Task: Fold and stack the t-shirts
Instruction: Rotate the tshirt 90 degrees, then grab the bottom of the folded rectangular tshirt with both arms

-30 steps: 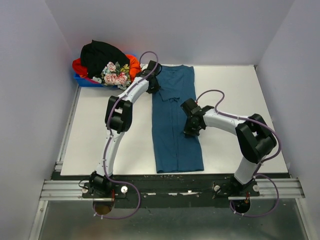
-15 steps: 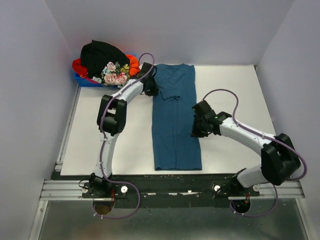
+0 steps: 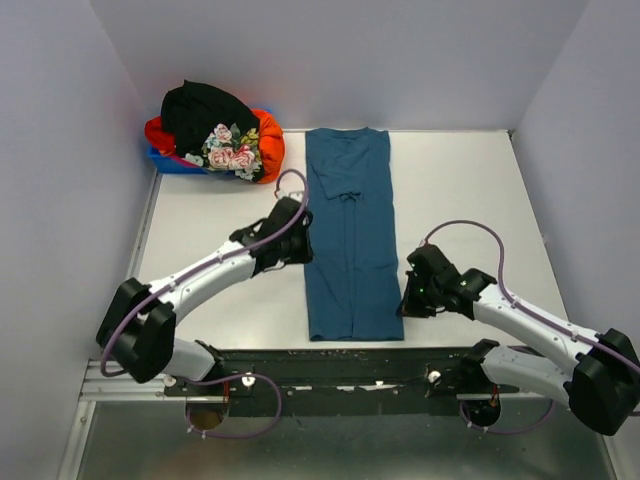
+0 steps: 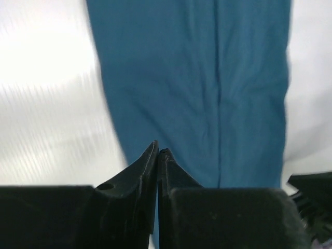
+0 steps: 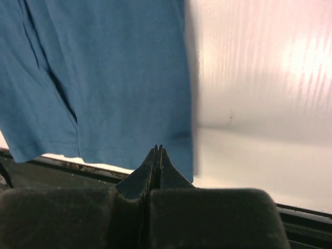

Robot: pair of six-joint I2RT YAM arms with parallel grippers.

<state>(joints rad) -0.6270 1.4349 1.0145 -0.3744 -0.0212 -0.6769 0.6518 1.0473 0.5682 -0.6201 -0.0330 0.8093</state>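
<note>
Showing both grippers closed tip to tip, with nothing between the fingers. The left gripper (image 4: 157,151) has matte black, tapered fingers that meet in a point at the left long edge of the dark teal-blue t-shirt (image 4: 207,78). This soft cloth is folded into a long narrow strip with one lengthwise crease ahead of the tips. The right gripper (image 5: 157,149) is of the same form and points at the strip's right edge close to its near hem, where a faint stitched band shows.

In the top view the shirt lies flat between the two grippers. The left arm (image 3: 200,275) and right arm (image 3: 520,320) are stretched low with elbows turned outward.

Smooth white table (image 3: 460,190) lies bare outward of each gripper, and its dark near edge runs just behind the right one. Well beyond the left gripper, at the far corner, the black t-shirt (image 3: 205,108), orange-red t-shirt (image 3: 268,142) and flowered t-shirt (image 3: 230,153) are heaped on a small blue bin (image 3: 168,162).
</note>
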